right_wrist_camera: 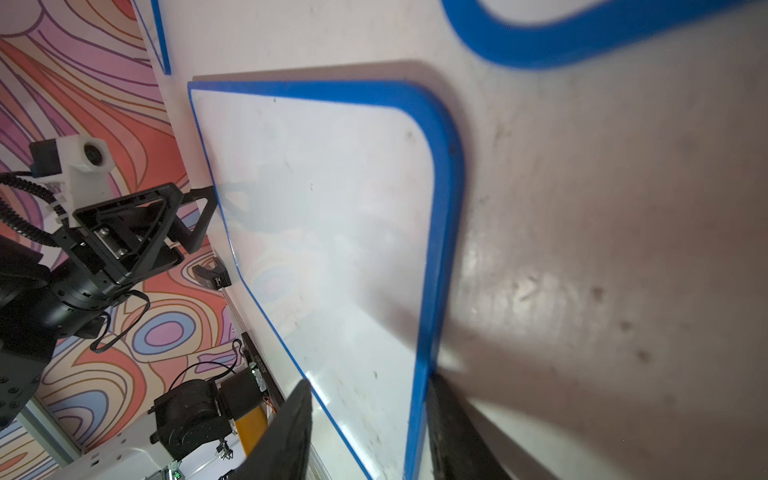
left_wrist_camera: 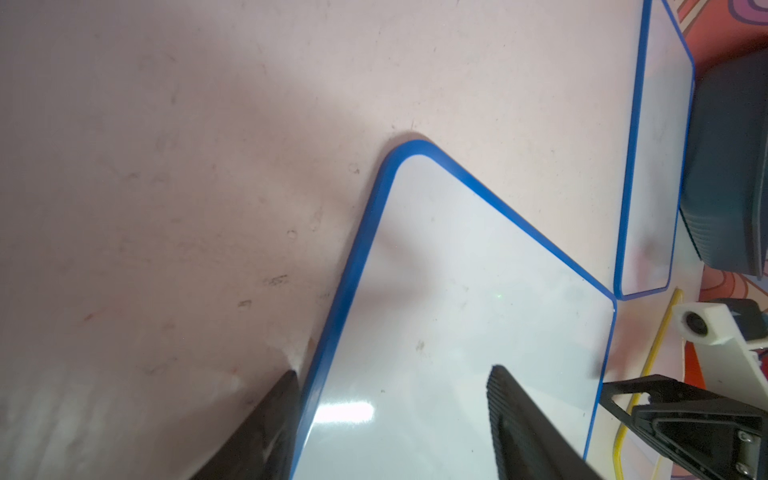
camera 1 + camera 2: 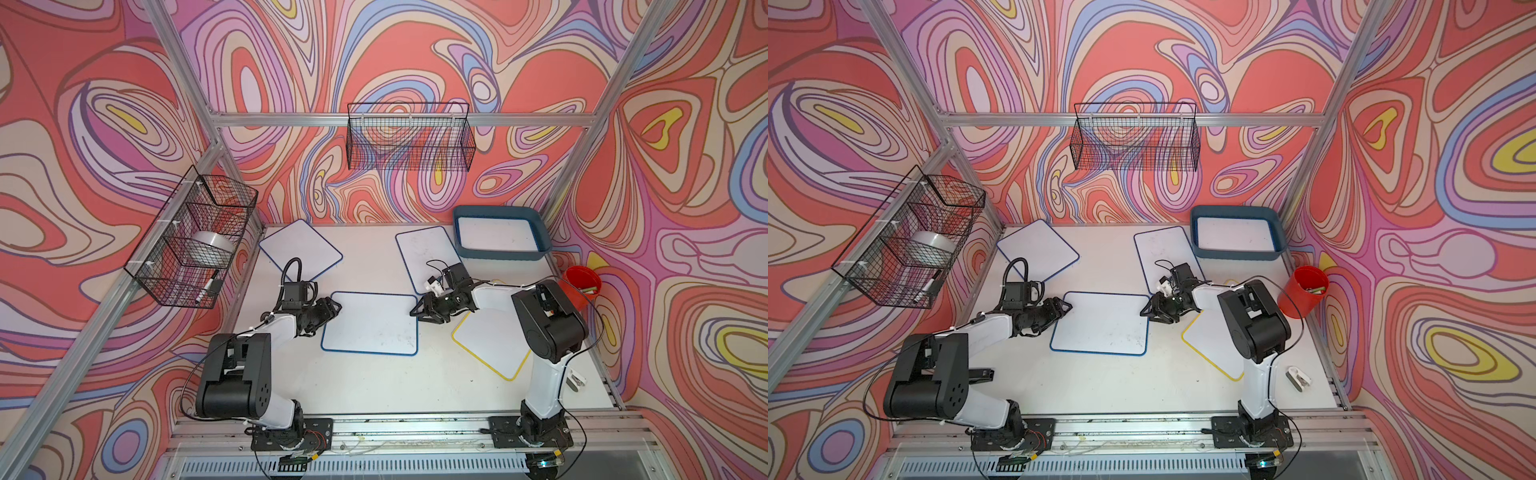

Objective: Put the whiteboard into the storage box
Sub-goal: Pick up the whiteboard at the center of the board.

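Note:
A blue-rimmed whiteboard (image 3: 370, 324) (image 3: 1100, 324) lies in the middle of the table. My left gripper (image 3: 334, 308) (image 2: 392, 372) is open at its left edge, with one finger (image 2: 270, 415) outside the blue rim and the other (image 2: 519, 415) over the white face. At the opposite edge my right gripper (image 3: 417, 312) (image 1: 370, 380) is also open and straddles the rim, one finger (image 1: 449, 415) against the blue edge. The storage box (image 3: 498, 254) (image 3: 1237, 254), a teal-blue tray, stands at the back right with a whiteboard (image 3: 496, 235) lying in it.
More blue-rimmed boards lie at the back left (image 3: 301, 249) and back middle (image 3: 424, 253). A yellow-rimmed one (image 3: 490, 345) lies under my right arm. A red bucket (image 3: 579, 291) sits at the right edge. Black wire baskets hang on the back wall (image 3: 409, 137) and left wall (image 3: 195, 237).

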